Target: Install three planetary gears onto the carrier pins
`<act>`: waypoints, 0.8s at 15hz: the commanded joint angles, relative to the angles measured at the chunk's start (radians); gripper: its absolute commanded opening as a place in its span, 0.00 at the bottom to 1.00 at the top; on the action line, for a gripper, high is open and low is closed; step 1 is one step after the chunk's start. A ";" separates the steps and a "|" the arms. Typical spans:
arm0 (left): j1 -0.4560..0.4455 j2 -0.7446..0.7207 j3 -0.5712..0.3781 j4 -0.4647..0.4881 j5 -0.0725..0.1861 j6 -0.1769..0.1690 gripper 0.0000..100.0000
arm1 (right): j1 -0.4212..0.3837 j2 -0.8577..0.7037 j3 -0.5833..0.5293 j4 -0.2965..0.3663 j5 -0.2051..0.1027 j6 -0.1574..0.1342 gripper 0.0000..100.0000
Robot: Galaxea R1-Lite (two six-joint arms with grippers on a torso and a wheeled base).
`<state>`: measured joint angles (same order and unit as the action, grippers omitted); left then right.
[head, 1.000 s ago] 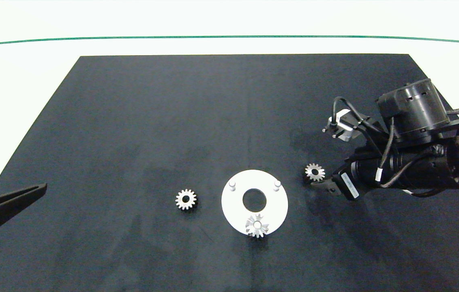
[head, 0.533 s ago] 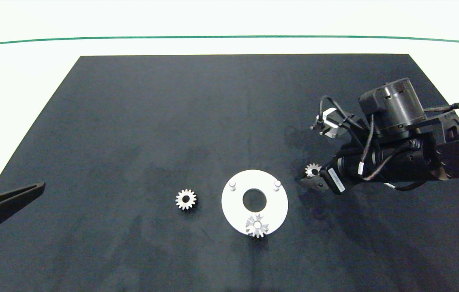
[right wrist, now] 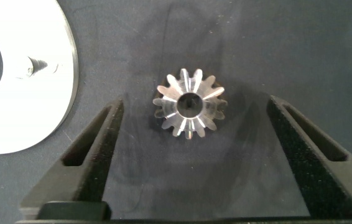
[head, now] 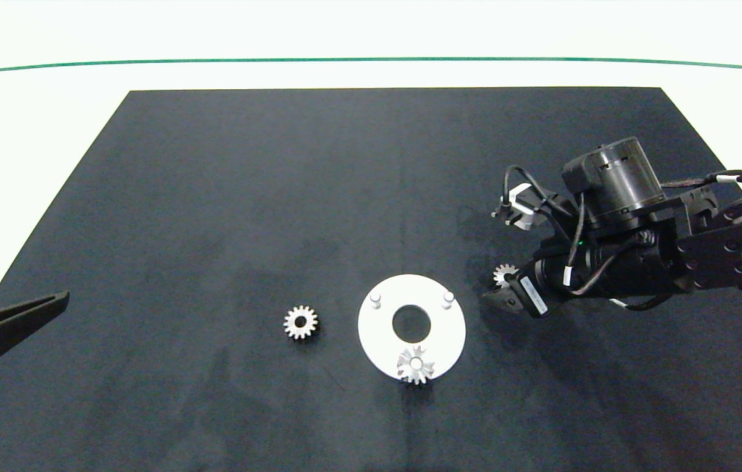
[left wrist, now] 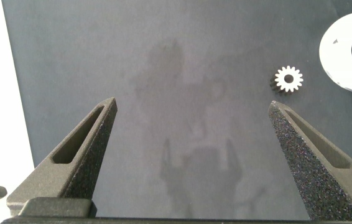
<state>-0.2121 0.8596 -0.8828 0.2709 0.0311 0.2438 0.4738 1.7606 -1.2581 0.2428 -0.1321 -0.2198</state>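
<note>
Lying flat on the dark mat (head: 279,196) just to the right of the white disc (head: 384,334), one planetary gear (head: 504,273) sits between the spread fingers of the right gripper (right wrist: 191,134), which is lowered around it with a clear gap on either side, so nothing is grasped; in the right wrist view the gear (right wrist: 189,104) shows its round centre hole facing up, with the disc's rim (right wrist: 51,112) close beside it. A second planetary gear (head: 415,365) is seated on the carrier pin nearest the front edge of the disc, its teeth reaching slightly past the rim. The other two carrier pins (head: 375,300) and (head: 448,298) stand bare on the far half of the disc, either side of its large centre hole. The third planetary gear (head: 300,322) lies flat on the mat a little to the left of the disc, apart from it, and appears in the left wrist view too (left wrist: 288,79). The left gripper (left wrist: 191,158) is parked at the mat's left edge, well away from all the parts, its fingers released and wide apart with only bare mat between them. The mat rests on a white worktop (head: 371,39) crossed by a thin green line (head: 371,61) at the far side.
</note>
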 commanded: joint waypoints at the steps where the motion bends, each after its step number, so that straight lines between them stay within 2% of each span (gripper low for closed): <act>1: 0.000 -0.002 -0.001 0.002 0.000 0.002 1.00 | 0.002 0.013 -0.001 0.000 0.000 -0.001 0.88; 12: 0.000 -0.001 -0.001 0.002 0.000 0.000 1.00 | -0.001 0.025 -0.012 -0.016 0.012 -0.003 0.66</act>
<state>-0.2117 0.8577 -0.8836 0.2717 0.0302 0.2428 0.4728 1.7853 -1.2696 0.2240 -0.1191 -0.2206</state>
